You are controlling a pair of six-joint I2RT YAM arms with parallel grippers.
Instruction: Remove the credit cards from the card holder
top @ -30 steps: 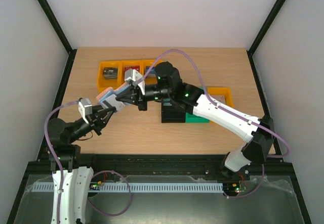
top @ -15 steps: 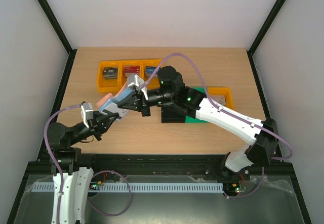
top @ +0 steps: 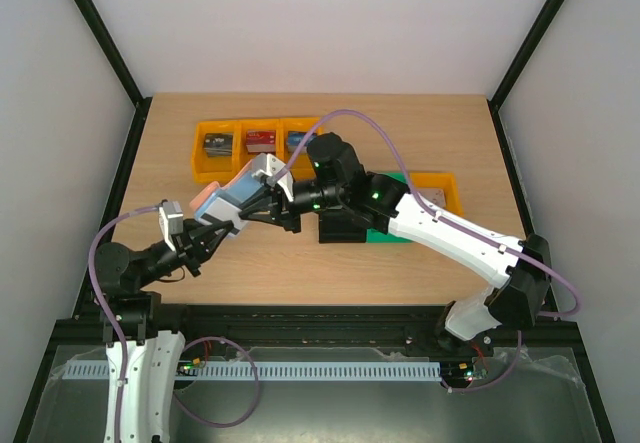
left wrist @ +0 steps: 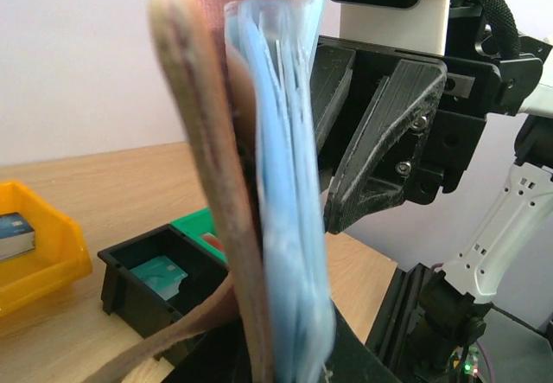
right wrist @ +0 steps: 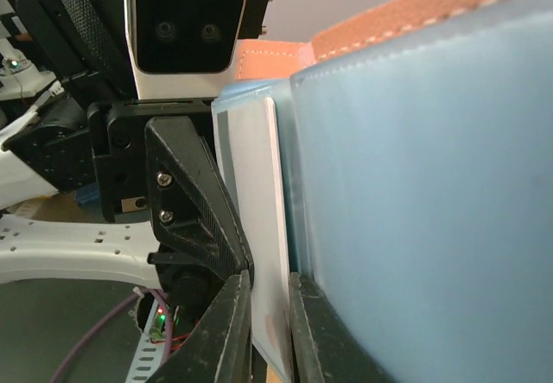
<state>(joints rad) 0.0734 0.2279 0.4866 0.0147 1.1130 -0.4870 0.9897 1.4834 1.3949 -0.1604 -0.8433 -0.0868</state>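
The bench [top: 300, 263] carries a row of yellow bins [top: 196, 158] beyond and to the left of the black tray [left wrist: 119, 290], in which one teal credit card [left wrist: 162, 272] is seen lying. Above and to the left of that tray, off the bench, the card holder [left wrist: 207, 184] is held upright, clamped at its lower end by the left tool [top: 213, 226], its pale blue pockets turned toward the right tool [right wrist: 270, 340]. The right tool's jaws are set narrowly either side of a pale credit card [right wrist: 259, 210] standing proud of a pocket; whether it is truly pinched cannot be told. Extraction is judged to be the step in hand: the card should be gripped squarely and drawn straight along its pocket, with the holder clamped firmly, so that neighbouring cards are not dragged out. No brand or writing can be read; the teal card's pale markings are too small
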